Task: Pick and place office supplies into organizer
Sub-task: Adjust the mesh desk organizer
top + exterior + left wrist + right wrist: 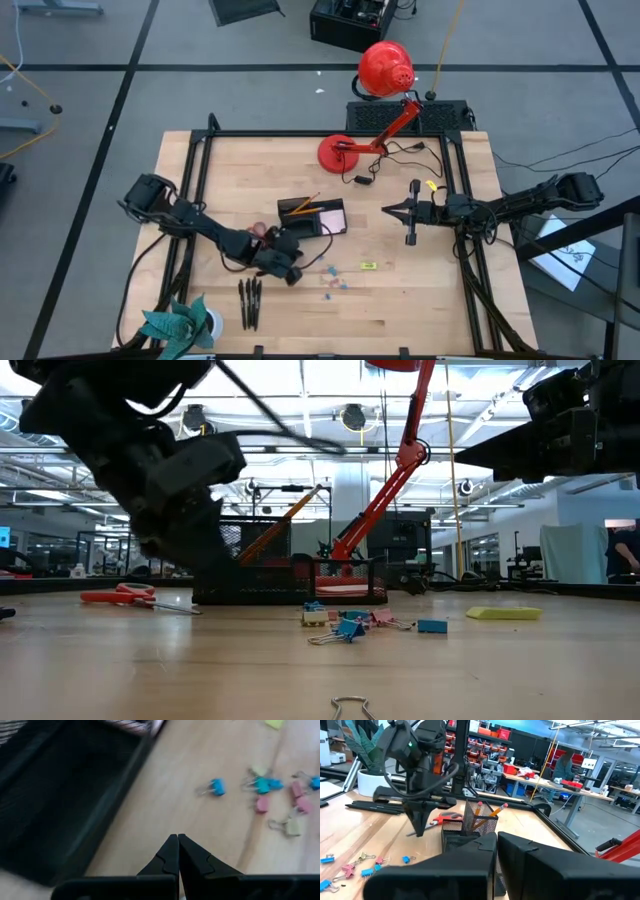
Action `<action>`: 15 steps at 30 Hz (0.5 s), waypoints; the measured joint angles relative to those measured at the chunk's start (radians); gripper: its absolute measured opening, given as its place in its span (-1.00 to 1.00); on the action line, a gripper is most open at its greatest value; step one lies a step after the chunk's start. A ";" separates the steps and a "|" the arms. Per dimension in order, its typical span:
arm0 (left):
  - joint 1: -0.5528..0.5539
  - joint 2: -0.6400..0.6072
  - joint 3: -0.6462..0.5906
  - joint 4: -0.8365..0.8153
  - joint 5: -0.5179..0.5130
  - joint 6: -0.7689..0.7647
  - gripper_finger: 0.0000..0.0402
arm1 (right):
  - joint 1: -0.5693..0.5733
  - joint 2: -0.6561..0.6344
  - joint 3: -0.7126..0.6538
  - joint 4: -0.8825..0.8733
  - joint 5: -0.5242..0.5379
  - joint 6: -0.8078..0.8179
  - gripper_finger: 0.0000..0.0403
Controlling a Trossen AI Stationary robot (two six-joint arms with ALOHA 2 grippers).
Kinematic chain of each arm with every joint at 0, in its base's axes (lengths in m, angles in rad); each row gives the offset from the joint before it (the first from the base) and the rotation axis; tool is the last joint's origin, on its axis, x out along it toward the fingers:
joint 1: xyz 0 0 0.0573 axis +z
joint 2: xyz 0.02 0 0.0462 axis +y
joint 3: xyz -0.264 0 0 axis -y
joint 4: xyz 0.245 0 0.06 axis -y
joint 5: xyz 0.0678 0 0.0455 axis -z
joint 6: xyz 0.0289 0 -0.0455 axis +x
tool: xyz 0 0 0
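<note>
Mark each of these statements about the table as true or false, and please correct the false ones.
1. The left gripper has its fingers closed and holds nothing. True.
2. The three dark pens are already inside the organizer. False: they lie on the table, near the plant.
3. An orange pencil stands tilted in the organizer. True.
4. The small binder clips are stacked on the lamp base. False: they are scattered on the bare table in front of the organizer.
5. The right gripper is above the scissors. False: it is on the other side of the organizer, away from them; the scissors lie beside the left arm.
</note>
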 joint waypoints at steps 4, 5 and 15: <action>0.000 -0.014 0.000 -0.104 -0.024 -0.064 -0.98 | 0.000 0.000 0.000 0.000 0.000 0.000 -0.96; 0.000 -0.021 -0.001 -0.118 -0.026 -0.072 -0.99 | 0.000 0.000 0.000 0.000 0.000 0.000 -0.96; 0.028 -0.022 0.001 -0.184 -0.050 -0.112 -0.98 | 0.000 0.000 0.000 -0.001 0.001 0.000 -0.96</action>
